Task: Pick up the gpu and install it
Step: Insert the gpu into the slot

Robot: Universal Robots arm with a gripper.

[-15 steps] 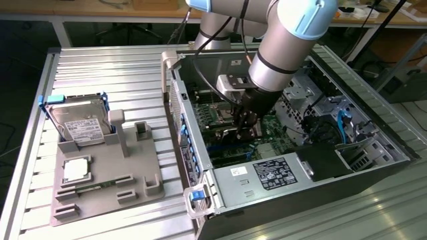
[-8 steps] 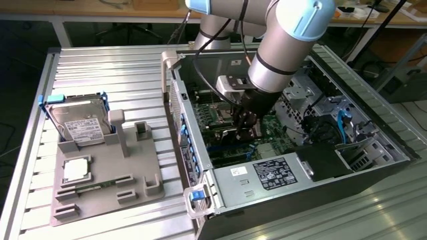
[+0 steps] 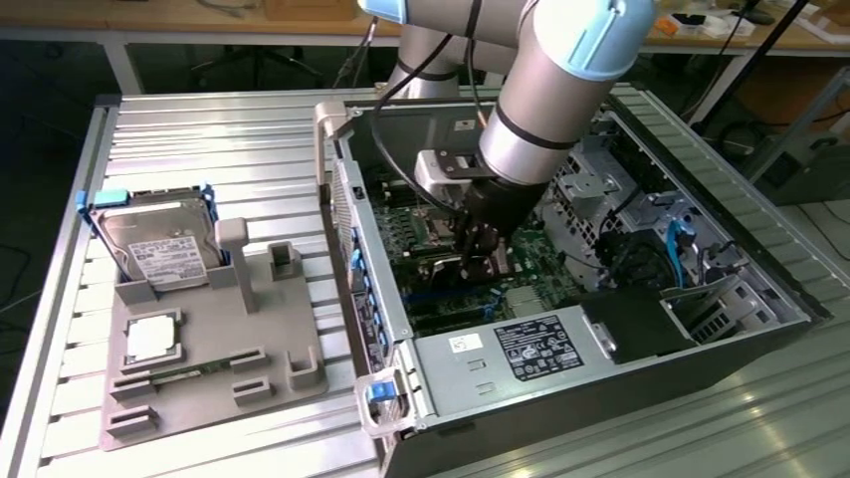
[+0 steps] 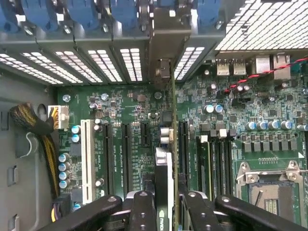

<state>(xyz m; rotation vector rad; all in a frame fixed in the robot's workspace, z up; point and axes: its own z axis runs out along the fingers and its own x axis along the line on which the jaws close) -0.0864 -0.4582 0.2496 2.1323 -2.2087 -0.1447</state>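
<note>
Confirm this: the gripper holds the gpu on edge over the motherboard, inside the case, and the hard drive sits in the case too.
Wrong about the hard drive: the exterior view shows it on the grey holder tray outside the computer case. The gripper does hold the gpu over the motherboard.

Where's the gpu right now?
The gpu is edge-on in the gripper, inside the open computer case, over the motherboard's expansion slots.

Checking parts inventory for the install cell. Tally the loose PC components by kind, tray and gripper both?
Hard drive: 1
Silver square chip: 1
Green RAM stick: 1
GPU: 1, gripped in the gripper over the motherboard slots
Total: 4
</note>
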